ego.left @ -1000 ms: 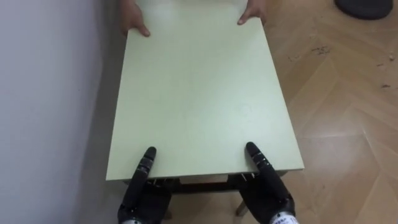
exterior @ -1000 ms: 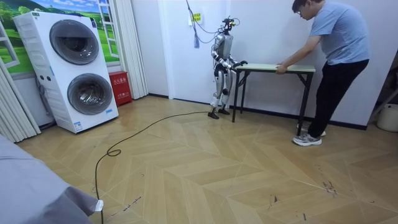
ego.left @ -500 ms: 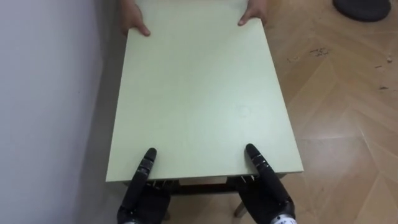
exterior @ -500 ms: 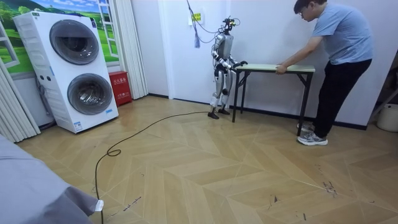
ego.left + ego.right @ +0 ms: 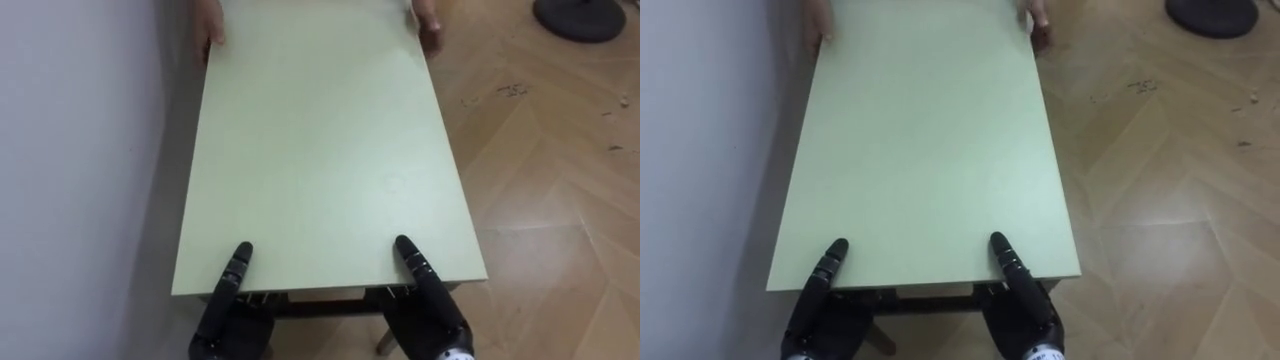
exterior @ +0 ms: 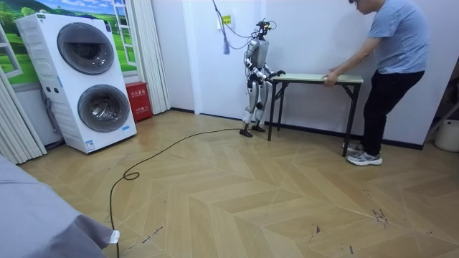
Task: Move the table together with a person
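**Both ends of the table manned**

At the bottom of the eye view we have the robot's left hand and right hand at the near short edge of the pale green rectangular table. Each thumb lies flat on the top, and the rest of each hand is tucked below the edge. We cannot tell whether either one is clamped on. The table runs up the middle of the frame, with the white wall just beside its left long side and the herringbone wooden floor to the right. At the top, the person's wall-side hand and the person's floor-side hand are at the table's long sides, short of the far corners. In the room view we see the robot standing at the table's left end and the person in a blue shirt leaning in at its right end.
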